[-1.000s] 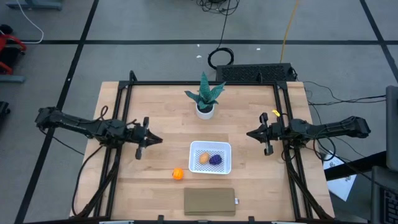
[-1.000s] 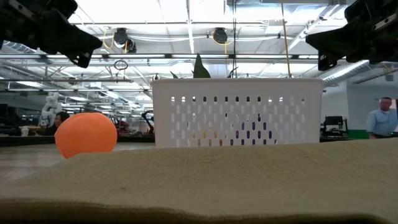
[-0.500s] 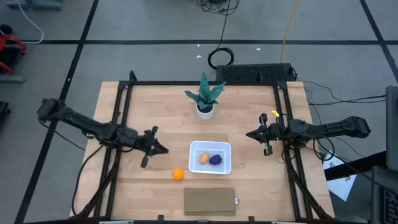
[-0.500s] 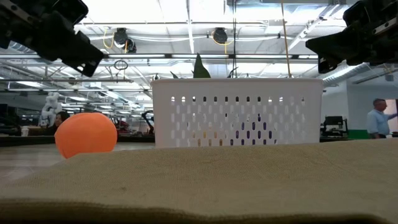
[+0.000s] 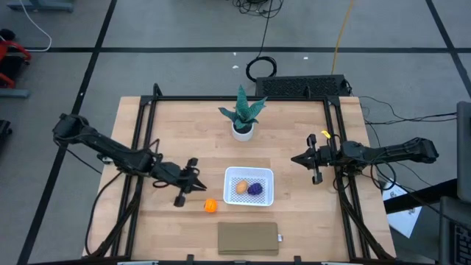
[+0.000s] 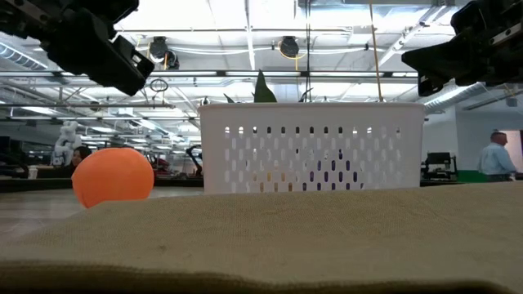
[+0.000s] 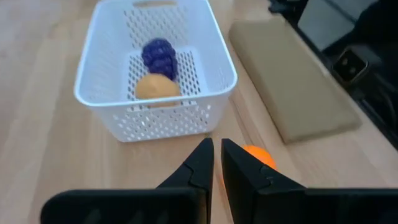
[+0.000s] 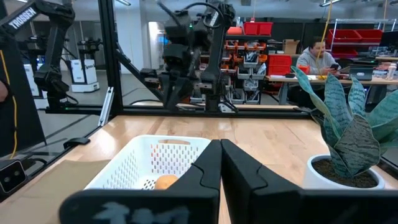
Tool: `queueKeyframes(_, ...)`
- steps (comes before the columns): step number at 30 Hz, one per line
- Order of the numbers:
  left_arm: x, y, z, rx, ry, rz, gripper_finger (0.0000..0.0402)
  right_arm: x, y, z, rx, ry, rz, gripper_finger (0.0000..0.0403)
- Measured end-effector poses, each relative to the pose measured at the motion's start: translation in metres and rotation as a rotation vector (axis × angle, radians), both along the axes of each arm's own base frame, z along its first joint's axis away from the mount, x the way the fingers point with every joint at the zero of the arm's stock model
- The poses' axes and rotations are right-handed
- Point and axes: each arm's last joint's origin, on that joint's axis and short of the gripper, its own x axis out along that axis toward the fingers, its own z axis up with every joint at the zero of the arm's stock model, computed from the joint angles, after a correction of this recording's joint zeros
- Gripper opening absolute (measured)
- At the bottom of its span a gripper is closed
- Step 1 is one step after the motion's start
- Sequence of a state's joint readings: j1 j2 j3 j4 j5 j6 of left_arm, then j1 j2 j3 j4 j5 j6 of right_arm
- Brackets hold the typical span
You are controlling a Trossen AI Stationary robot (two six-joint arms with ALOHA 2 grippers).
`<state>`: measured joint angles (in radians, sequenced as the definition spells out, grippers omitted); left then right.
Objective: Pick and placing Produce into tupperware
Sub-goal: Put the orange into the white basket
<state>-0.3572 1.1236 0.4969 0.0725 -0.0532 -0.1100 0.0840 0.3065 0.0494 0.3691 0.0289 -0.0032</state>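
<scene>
From above, your left gripper (image 5: 193, 184) hovers beside the ball (image 5: 210, 206), which lies on the table just left of the tupperware (image 5: 249, 185) holding the oval (image 5: 241, 188) and lump (image 5: 255, 189). Left wrist: jaws closed, empty. Right wrist: right gripper (image 8: 219, 163) closed, waiting.

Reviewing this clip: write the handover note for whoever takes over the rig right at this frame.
Left gripper: shut, empty, just beside the orange ball on the side away from the white basket.
Right gripper: shut, empty, waiting out to the basket's right.
Done: the tan oval and purple piece lie in the basket.
Left: the orange ball sits on the bare table to the left of the basket and the tan pad; open the gripper, pick it up and drop it in.
</scene>
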Motion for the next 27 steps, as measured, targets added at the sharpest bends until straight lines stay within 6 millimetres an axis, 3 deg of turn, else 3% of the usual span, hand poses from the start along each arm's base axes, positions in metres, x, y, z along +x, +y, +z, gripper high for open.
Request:
queueKeyframes(7, 0.013, -0.016, 0.01, 0.018, 0.124, -0.031, 0.0033, 0.0, 0.0, 0.0, 0.0, 0.0, 0.0, 0.0)
queueKeyframes(14, 0.019, -0.027, 0.026, -0.164, 0.145, 0.066, 0.0033, 0.0, 0.0, 0.0, 0.026, -0.004, 0.002, 0.0)
queueKeyframes(27, 0.004, -0.046, 0.021, -0.326, 0.251, 0.265, 0.0033, 0.0, 0.0, 0.001, 0.019, -0.006, 0.001, 0.0)
